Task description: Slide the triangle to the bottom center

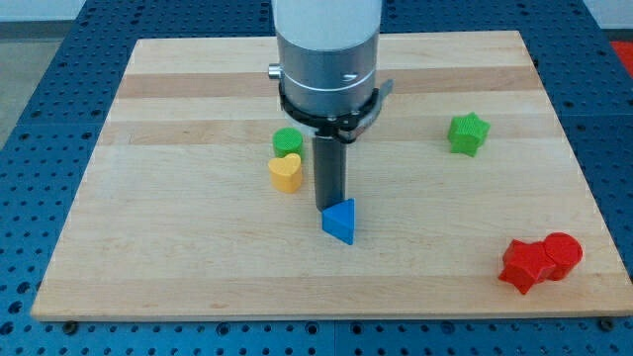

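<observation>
The blue triangle [339,222] lies on the wooden board [198,257], a little below the board's middle. My tip [329,207] stands right at the triangle's upper left edge, touching it or nearly so. The dark rod rises from there into the grey and white arm body at the view's top centre.
A yellow heart [286,172] lies just left of the rod, with a green cylinder [287,141] touching it above. A green star [468,133] sits at the right. A red star [521,266] and a red cylinder [562,255] touch near the bottom right corner.
</observation>
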